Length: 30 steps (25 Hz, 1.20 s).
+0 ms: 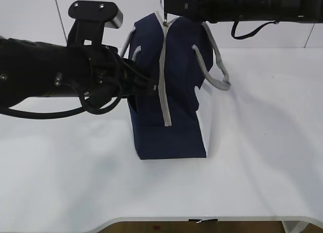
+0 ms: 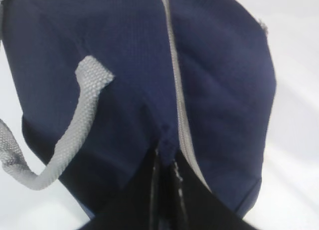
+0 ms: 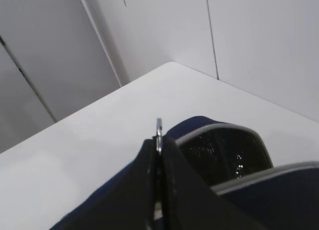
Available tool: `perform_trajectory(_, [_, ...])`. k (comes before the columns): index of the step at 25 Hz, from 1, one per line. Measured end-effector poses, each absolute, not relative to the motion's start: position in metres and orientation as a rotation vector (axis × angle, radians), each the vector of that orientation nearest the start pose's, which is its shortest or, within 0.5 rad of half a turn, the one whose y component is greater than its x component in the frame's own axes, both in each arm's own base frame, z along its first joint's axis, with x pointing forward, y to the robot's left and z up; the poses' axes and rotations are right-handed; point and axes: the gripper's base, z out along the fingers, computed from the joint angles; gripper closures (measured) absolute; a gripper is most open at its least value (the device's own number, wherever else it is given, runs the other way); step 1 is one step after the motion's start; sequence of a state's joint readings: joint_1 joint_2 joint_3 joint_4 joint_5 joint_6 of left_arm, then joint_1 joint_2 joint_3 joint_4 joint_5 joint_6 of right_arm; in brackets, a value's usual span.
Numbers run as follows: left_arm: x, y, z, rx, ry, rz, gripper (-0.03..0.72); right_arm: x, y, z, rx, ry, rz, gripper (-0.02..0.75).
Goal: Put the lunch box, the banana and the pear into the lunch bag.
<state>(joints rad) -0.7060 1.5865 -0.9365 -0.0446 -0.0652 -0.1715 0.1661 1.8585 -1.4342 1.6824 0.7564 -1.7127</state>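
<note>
The right gripper is pressed together on the metal ring pull of the zipper, at the top far end of the bag. The ring stands up just above its fingertips. Right beside this gripper, on its right in the wrist view, the bag mouth gapes a little, and a dark inside with the grey zipper edge shows there.

The left gripper is also closed. It pinches a fold of the navy fabric on the side of the bag, just beside the grey zipper strip, and one grey handle hangs to its left. It seems to hold the bag steady while the other gripper works the zipper.

The task looks to be near its end. The zipper is closed along most of its length in the exterior view, so the bag is probably being closed now. The lunch box, the banana and the pear are not visible in any view. Whether something already lies inside the bag cannot be told. The white desk around the bag carries nothing else in view.
</note>
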Motion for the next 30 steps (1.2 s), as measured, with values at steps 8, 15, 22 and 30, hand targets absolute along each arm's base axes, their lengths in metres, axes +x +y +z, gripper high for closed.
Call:
perform_trajectory(8, [0.263,-0.224,0.246,0.513,2.066,-0.555,0.693,0.411,0.135,0.319,-0.724,1.641,0.811,0.731])
perform_trajectory(15, [0.263,-0.224,0.247,0.516,2.078,-0.551,0.693,0.414,0.133,0.318,-0.697,1.653,0.795,0.731])
perform_trajectory(22, [0.262,-0.224,0.247,0.520,2.092,-0.547,0.693,0.420,0.134,0.327,-0.697,1.618,0.786,0.731])
perform_trajectory(30, [0.261,-0.222,0.248,0.526,2.105,-0.541,0.693,0.441,0.136,0.316,-0.659,1.632,0.790,0.731])
